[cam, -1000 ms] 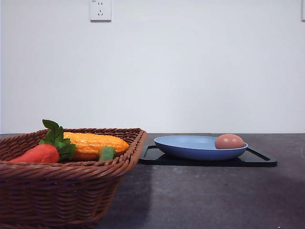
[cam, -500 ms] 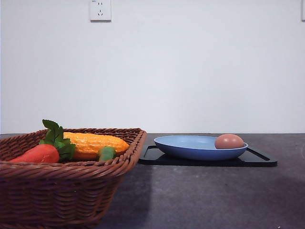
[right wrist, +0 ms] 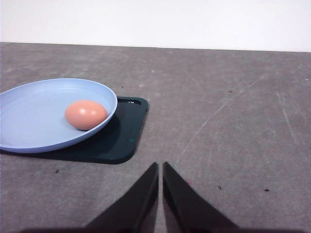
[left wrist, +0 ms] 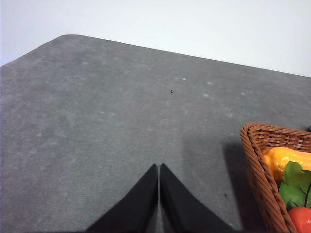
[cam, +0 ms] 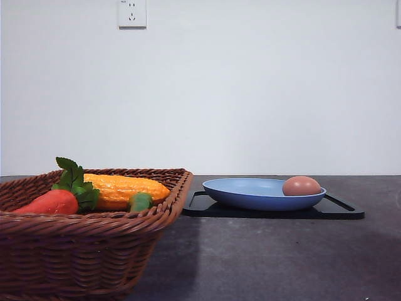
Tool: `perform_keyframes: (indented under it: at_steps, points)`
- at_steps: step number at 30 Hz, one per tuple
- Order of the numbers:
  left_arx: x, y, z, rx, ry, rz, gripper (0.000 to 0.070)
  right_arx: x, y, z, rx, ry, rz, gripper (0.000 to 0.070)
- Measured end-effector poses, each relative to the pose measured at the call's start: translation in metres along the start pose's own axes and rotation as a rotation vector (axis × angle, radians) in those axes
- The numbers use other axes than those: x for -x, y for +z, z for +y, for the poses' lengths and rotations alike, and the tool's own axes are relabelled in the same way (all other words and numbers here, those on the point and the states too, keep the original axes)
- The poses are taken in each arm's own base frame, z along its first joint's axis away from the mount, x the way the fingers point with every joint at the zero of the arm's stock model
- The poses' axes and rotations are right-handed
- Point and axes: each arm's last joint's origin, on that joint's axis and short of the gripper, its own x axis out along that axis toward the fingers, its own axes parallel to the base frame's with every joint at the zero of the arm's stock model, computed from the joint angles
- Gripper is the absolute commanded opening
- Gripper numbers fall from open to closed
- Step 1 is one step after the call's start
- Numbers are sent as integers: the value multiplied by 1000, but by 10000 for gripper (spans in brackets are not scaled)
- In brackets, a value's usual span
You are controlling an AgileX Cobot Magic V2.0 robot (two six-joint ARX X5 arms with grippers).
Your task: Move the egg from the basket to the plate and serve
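Observation:
The pinkish-brown egg lies in the light-blue plate, near its right rim. The brown wicker basket stands at the near left of the table. My left gripper is shut with nothing in it, hovering over bare table beside the basket's outer side. My right gripper is also shut and empty, over bare table a little away from the plate and tray.
The plate rests on a flat black tray. In the basket lie a red-orange carrot with green leaves and a yellow corn cob. A white wall with a socket stands behind the dark grey table.

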Motion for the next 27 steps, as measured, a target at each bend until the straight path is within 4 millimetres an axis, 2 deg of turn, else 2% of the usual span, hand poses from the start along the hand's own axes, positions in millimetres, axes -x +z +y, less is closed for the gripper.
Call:
perform_keyframes:
  at_steps: [27]
  points:
    - [0, 0, 0, 0, 0, 0, 0, 0, 0, 0, 0, 0, 0, 0]
